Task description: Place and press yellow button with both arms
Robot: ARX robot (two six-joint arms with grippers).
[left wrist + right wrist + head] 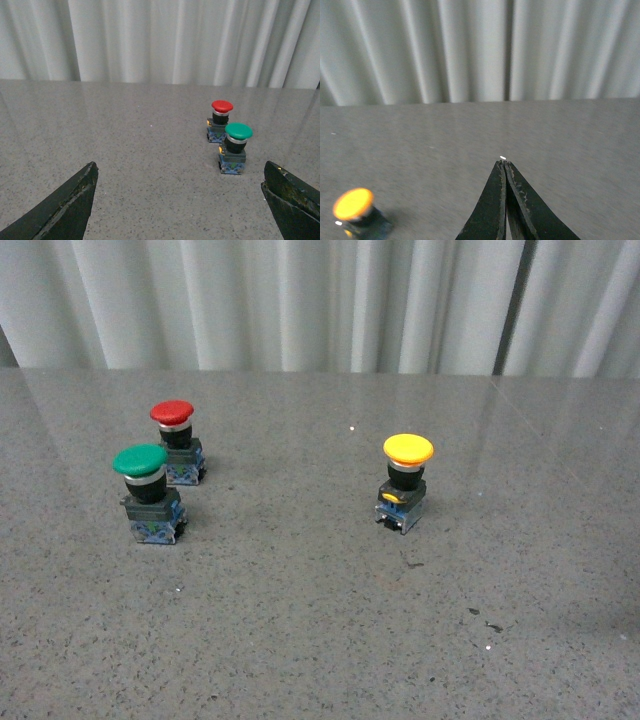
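Note:
The yellow button (pixel 406 480) stands upright on the grey table, right of centre in the front view; neither arm shows there. In the right wrist view the same yellow button (pixel 356 212) sits blurred near a corner, well off to the side of my right gripper (pixel 503 162), whose black fingers are pressed together with nothing between them. My left gripper (pixel 180 172) is open wide above bare table, its two fingertips (pixel 87 175) far apart; the yellow button does not show in that view.
A green-capped button (pixel 148 493) and a red-capped button (pixel 178 443) stand close together at the left of the table (pixel 300 620). Both also appear ahead of the left gripper, the green-capped button (pixel 235 148) nearer. A pale curtain (pixel 320 300) hangs behind the table.

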